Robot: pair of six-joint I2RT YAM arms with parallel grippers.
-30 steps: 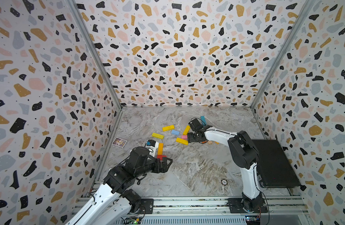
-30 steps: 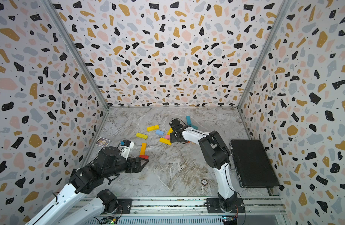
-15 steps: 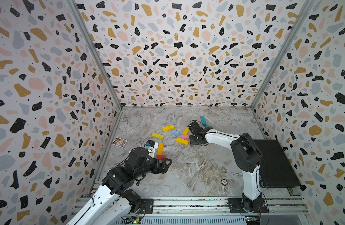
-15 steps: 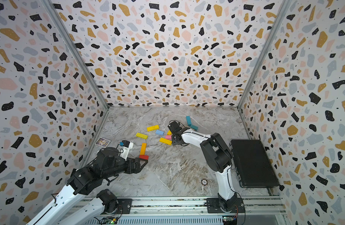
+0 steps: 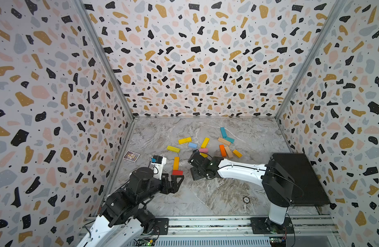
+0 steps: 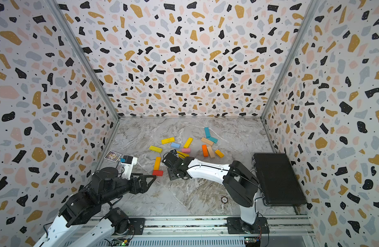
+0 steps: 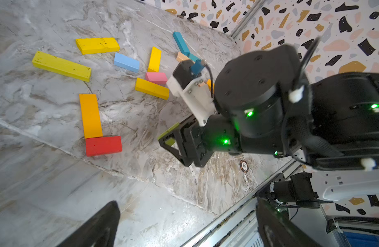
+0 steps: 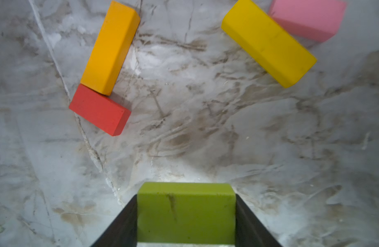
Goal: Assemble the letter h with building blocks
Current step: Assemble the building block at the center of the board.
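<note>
Nearby things: a small picture card (image 5: 131, 155) lies flat by the left wall; a black case (image 5: 299, 177) rests at the right edge of your marble tabletop (image 5: 205, 192); a round token (image 5: 245, 199) sits on the near part of the table.
In the way: your right arm's wrist covers part of one yellow block (image 5: 204, 155) in both top views; the pink block (image 5: 203, 150) touches that block's far side.
Block count: you have fifteen building blocks in all.
By colour: four yellow, three orange, two teal, two tan, one light blue, one pink, one red, one green.
Loose groups: six lie mid-table towards the left (the yellows, light blue, pink); six lie further right (teals, tans, two oranges).
Started shape: a long orange block (image 5: 176, 163) runs far to near, and the red block (image 5: 177, 172) lies crosswise, touching its near end.
Right gripper (image 8: 185, 198): clamped on the green block (image 8: 186, 211), one finger on each side, low over the table; you cannot tell whether the block touches the surface.
Green block position: between your right fingers, to the right of the red block and apart from it, nearer than the half-hidden yellow block.
Left gripper (image 5: 176, 184): jaws spread wide and holding nothing, just on the near side of the red block, not touching it.
</note>
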